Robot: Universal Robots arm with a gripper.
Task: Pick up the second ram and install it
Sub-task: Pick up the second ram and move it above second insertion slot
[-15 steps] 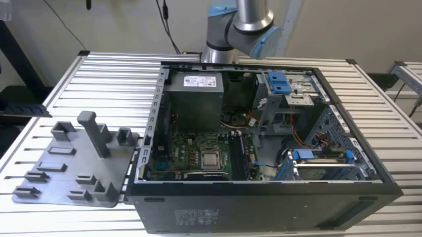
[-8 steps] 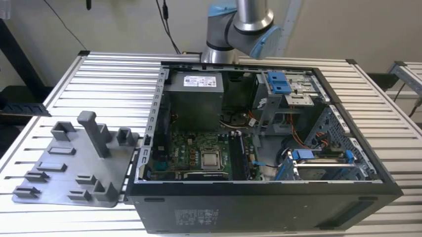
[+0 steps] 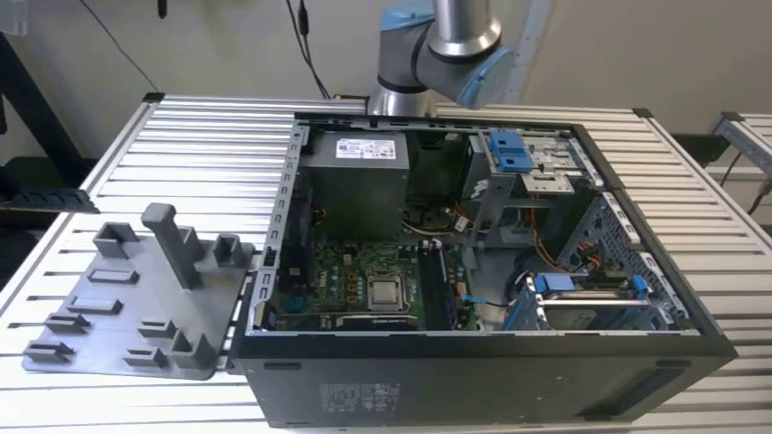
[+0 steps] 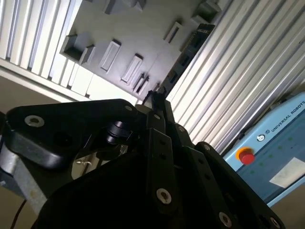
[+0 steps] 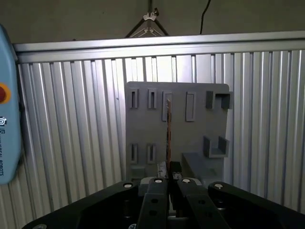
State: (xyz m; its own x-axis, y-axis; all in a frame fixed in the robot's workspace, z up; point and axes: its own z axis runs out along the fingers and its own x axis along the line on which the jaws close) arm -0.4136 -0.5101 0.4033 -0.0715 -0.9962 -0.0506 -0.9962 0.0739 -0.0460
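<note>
I have the pincer [image 5: 169,180] closed on the second ram [image 5: 167,136]. In the first wrist view the stick comes straight out from between the two fingers and I see it edge-on, as a thin line. In the second wrist view the pincer [image 4: 156,97] grips one end of the second ram [image 4: 187,53]. The dark flat face with its row of small chips runs away from the fingertips.

In both wrist views the grey fixture tray [image 5: 202,124] lies well beyond the stick's free end, on the ribbed metal worktop [image 5: 71,119], and the stick is clear of it. The tray [image 4: 126,28] has several narrow slots and a few raised brackets. A blue control pendant [image 4: 279,138] with a red button [image 4: 246,156] sits at the edge of the worktop [image 4: 228,86].

In the exterior view the tray [image 3: 121,339] is at the exterior view's left, on the worktop [image 3: 193,154], with a tall grey post [image 3: 163,240] standing on it. Just beside it, toward the exterior view's right, is the open computer case [image 3: 483,384], lying on its side. Its motherboard [image 3: 343,271] and processor socket [image 3: 386,291] face up. The arm [image 3: 440,41] rises at the far side, behind the case. I cannot tell from this view what sits in the memory slots next to the socket.
</note>
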